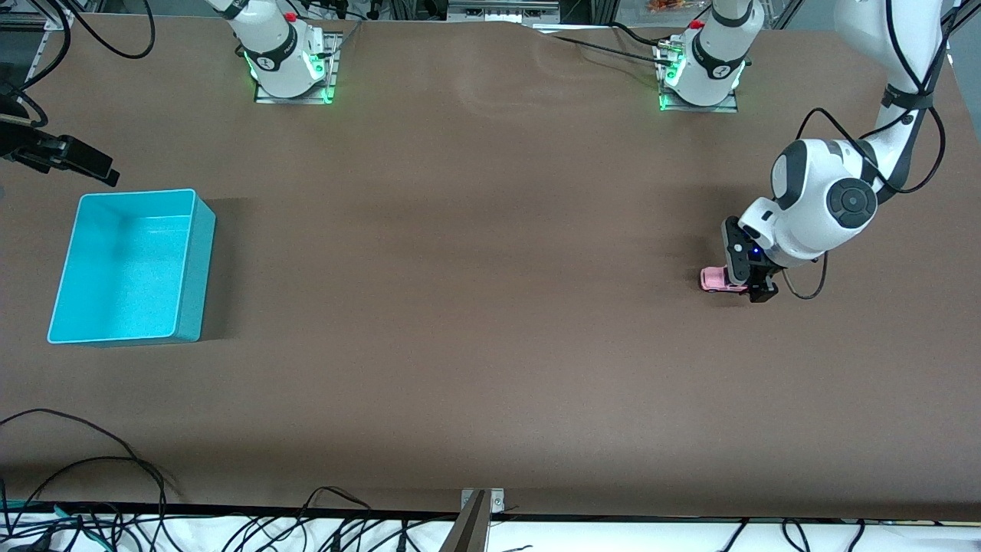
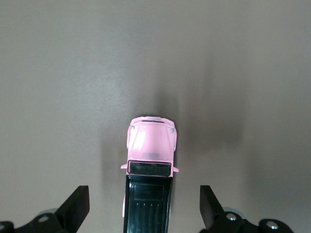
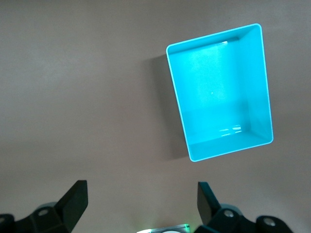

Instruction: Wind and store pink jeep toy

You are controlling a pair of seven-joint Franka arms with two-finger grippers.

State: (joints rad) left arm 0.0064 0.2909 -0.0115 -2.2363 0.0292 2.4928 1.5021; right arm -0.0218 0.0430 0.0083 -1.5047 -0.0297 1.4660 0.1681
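Pink jeep toy sits upright on its wheels on the brown table, toward the left arm's end, its black roof and pale hood plain in the left wrist view. Directly over it hangs the left gripper, lowered close to the table, its fingers spread wide to either side of the car and touching neither flank; nothing is grasped. Well apart, toward the right arm's end of the table and slightly farther from the front camera, stands the turquoise bin, a rectangular open-topped container with nothing visible inside. Up above the table near that bin waits the right gripper, its dark fingers likewise released and holding nothing, with the bin seen whole below it.
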